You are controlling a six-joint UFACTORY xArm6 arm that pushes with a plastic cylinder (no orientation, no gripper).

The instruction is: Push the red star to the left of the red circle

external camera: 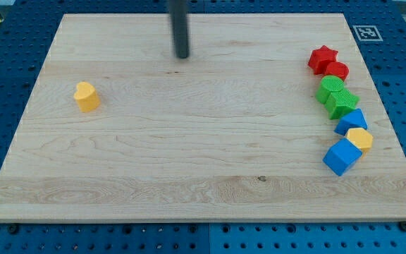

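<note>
The red star (322, 58) lies near the view's right edge of the wooden board (189, 155), touching the red circle (337, 70), which sits just below and right of it. My tip (182, 56) is at the view's top centre, far to the left of both red blocks and touching no block.
Below the red circle runs a column of touching blocks: a green circle (330, 89), a green star (342, 104), a blue block (351, 121), a yellow block (360, 138) and a blue cube (341, 156). A yellow heart-like block (86, 97) sits alone at the left.
</note>
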